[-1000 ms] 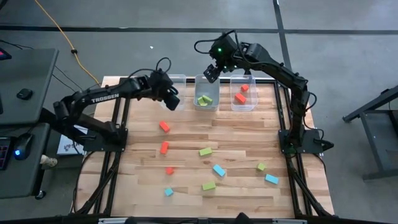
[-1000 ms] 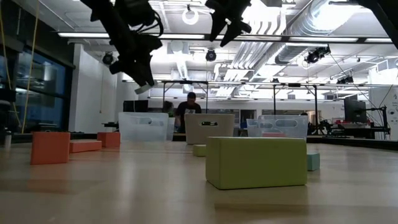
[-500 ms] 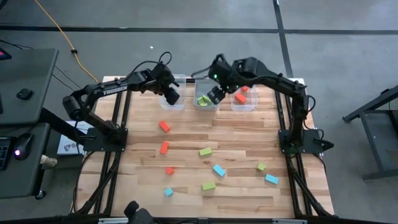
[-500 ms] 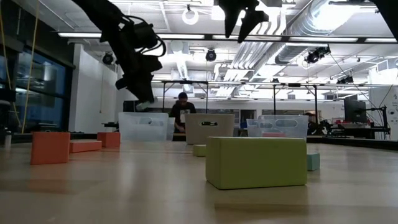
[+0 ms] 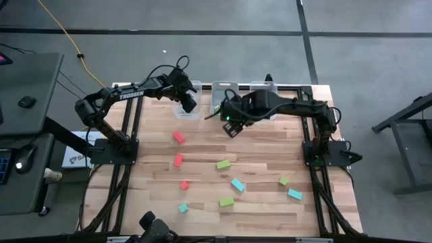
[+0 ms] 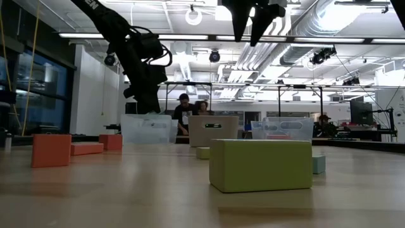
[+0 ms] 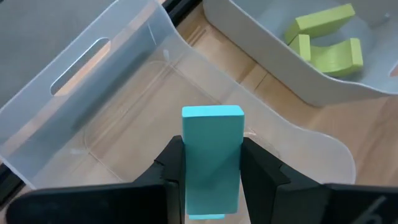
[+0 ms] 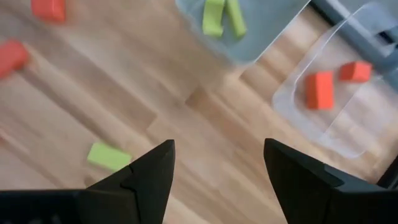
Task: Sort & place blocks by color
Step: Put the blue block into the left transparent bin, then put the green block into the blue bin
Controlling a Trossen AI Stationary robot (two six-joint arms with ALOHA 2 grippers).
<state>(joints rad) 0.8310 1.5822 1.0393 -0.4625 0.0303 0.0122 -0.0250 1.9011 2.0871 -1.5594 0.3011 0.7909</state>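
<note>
Above the left bin (image 7: 93, 81): left gripper (image 7: 211, 171), fingers clamped on both sides of a blue block (image 7: 211, 158). Beside the middle bin (image 8: 249, 43): right gripper (image 8: 217, 165), fingers wide, holding nothing.

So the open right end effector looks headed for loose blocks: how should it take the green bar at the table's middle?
Come straight down on the green bar and pinch across its narrow sides at mid-length; it lies flat, slightly angled, with bare wood around it.
</note>
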